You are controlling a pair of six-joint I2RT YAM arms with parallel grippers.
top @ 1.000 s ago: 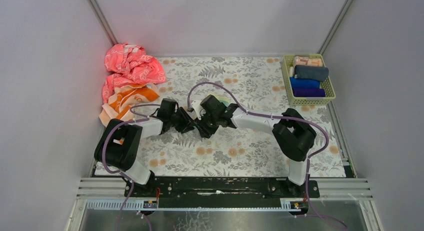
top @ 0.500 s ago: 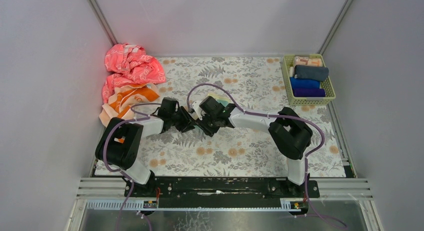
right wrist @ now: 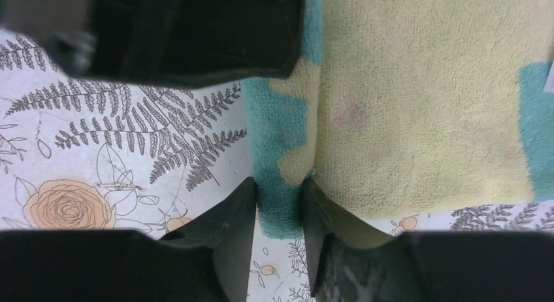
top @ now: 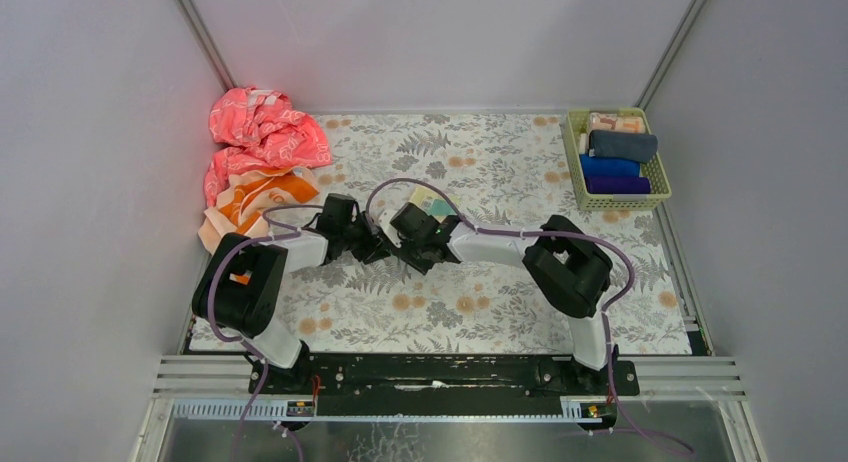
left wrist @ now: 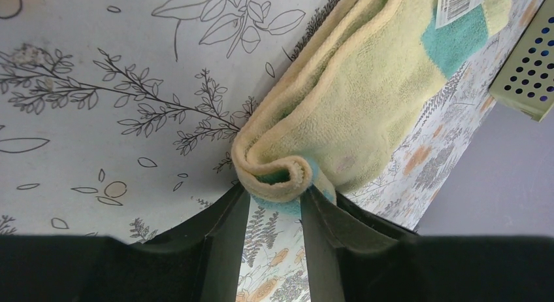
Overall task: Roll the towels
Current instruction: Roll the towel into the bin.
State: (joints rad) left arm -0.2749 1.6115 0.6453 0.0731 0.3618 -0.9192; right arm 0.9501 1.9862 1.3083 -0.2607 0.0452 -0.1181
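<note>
The left arm has barely moved; the right gripper has dipped slightly, its elbow folding in. Mid-bench, the left gripper (left wrist: 274,204) pinches the curled end of the yellow-and-teal towel (left wrist: 366,99); the right gripper (right wrist: 279,197) nips that same end alongside. Roll barely begun, I judge; most of the cloth lies flat.

The pale yellow terry towel with teal patches (left wrist: 366,86) lies flat near the centre of the floral mat (top: 480,312). Its 6 o'clock edge is curled into 1 tight turn, and a white barcode label (left wrist: 460,4) sits at the opposite end. The crumpled orange-and-peach cloth towel (top: 262,197) lies at 9 o'clock.
</note>
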